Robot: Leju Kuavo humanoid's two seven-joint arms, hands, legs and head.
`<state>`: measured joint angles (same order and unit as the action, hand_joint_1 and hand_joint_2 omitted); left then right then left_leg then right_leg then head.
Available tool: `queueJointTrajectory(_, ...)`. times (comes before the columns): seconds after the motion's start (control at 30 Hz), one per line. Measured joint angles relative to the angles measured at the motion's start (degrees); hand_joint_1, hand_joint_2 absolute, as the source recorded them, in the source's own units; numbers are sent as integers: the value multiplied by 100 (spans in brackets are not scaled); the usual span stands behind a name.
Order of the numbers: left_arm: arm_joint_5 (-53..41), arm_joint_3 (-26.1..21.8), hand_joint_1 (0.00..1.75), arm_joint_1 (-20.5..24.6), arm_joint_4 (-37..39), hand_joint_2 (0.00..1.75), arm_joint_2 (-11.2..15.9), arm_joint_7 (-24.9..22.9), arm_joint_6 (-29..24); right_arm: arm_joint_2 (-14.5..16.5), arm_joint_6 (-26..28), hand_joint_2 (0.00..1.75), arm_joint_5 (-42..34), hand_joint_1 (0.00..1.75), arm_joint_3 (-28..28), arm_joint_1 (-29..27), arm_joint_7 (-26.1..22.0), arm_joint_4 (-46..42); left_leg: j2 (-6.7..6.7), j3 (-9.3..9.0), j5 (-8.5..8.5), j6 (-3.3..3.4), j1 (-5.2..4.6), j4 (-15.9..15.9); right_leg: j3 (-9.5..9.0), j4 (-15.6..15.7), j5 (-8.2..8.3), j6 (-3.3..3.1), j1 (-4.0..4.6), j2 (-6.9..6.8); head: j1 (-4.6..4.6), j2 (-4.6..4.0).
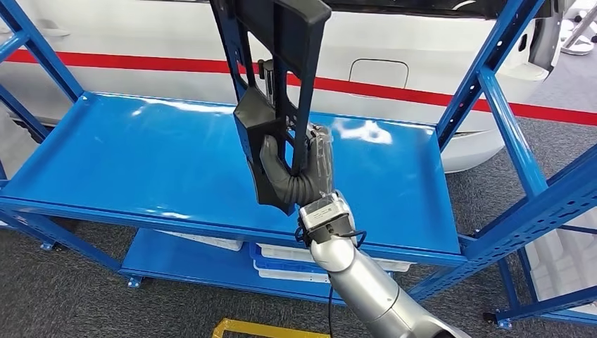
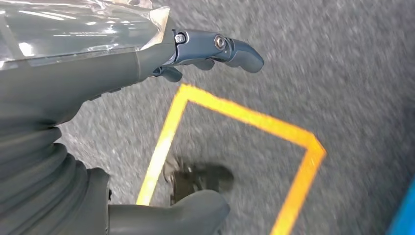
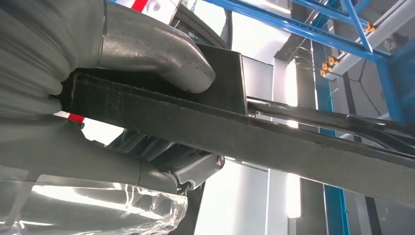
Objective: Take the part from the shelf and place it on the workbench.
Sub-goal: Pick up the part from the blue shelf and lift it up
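Observation:
A long black plastic part (image 1: 278,91) stands nearly upright above the blue shelf (image 1: 141,162), its top running out of the head view. My right hand (image 1: 299,176) grips its lower end, thumb on one side and fingers wrapped round the other. In the right wrist view the thumb (image 3: 156,51) presses on the black bar of the part (image 3: 274,142), which stretches away from the hand. My left hand (image 2: 147,63) hangs over the grey floor with its fingers (image 2: 220,49) apart and nothing in it.
The blue shelf's uprights (image 1: 493,91) rise on both sides. White trays (image 1: 288,257) lie on the lower level. A white vehicle body with a red stripe (image 1: 422,91) stands behind. Yellow tape (image 2: 244,117) marks the grey carpet below my left hand.

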<state>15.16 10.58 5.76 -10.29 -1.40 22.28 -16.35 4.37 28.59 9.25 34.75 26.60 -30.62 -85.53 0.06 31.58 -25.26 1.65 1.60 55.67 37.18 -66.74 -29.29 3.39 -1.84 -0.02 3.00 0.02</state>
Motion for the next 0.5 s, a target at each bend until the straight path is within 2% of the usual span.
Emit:
queueJointTrajectory(0.03,9,-10,0,-1,1,175,14,40,60,1,-13,175,8,175,-1,0,2,6,-9,16,-20,-40,5,40,-202,389,133,37,-10,5,1,0)
queueJointTrajectory(0.07,15,-19,0,0,1,175,28,65,94,3,-23,175,11,175,-2,-1,3,10,-17,42,-41,-85,2,90,-349,692,231,36,-14,18,-1,0)
queueJointTrajectory(0.1,19,-28,0,-1,1,175,43,83,113,5,-32,175,13,175,-4,-3,7,14,-25,73,-50,-130,-4,128,-418,840,272,6,-11,35,-7,0)
queueJointTrajectory(0.2,25,-57,0,-22,1,175,63,116,189,16,-46,175,21,175,-10,-7,18,23,-31,136,-37,-235,17,160,-372,828,302,-137,14,66,-20,0)
queueJointTrajectory(0.23,28,-64,0,-28,2,175,67,131,247,25,-61,175,29,175,-10,-6,22,24,-26,167,-93,-258,34,217,-356,829,321,-187,14,65,-20,0)
queueJointTrajectory(0.27,34,-69,0,-29,2,175,70,151,323,35,-77,175,44,175,-11,-5,27,24,-23,240,-220,-274,47,379,-341,836,343,-242,9,63,-22,0)
queueJointTrajectory(0.3,45,-75,0,-29,2,175,73,178,404,47,-97,175,66,175,-11,-6,36,24,-20,364,-415,-285,54,667,-322,841,363,-292,12,60,-24,0)
queueJointTrajectory(0.37,95,-98,0,-32,2,175,82,263,571,61,-143,175,118,175,-13,-21,62,24,-21,694,-827,-295,50,1444,-268,839,397,-361,56,52,-26,0)
queueJointTrajectory(0.4,125,-115,0,-35,2,175,89,316,638,63,-167,175,148,175,-15,-39,78,24,-21,810,-939,-290,48,1735,-240,838,415,-385,81,50,-27,0)
queueJointTrajectory(0.43,148,-131,0,-36,2,175,98,370,689,65,-190,175,174,175,-19,-63,93,24,-21,822,-942,-271,45,1823,-215,837,434,-404,107,48,-27,0)
queueJointTrajectory(0.47,158,-142,0,-34,1,175,107,419,717,68,-208,175,196,175,-26,-85,104,24,-21,712,-844,-237,37,1677,-196,837,455,-418,130,48,-27,0)
queueJointTrajectory(0.5,160,-149,0,-28,1,175,118,456,730,74,-223,175,213,175,-37,-101,110,23,-22,494,-685,-187,20,1336,-184,837,473,-420,150,49,-27,0)
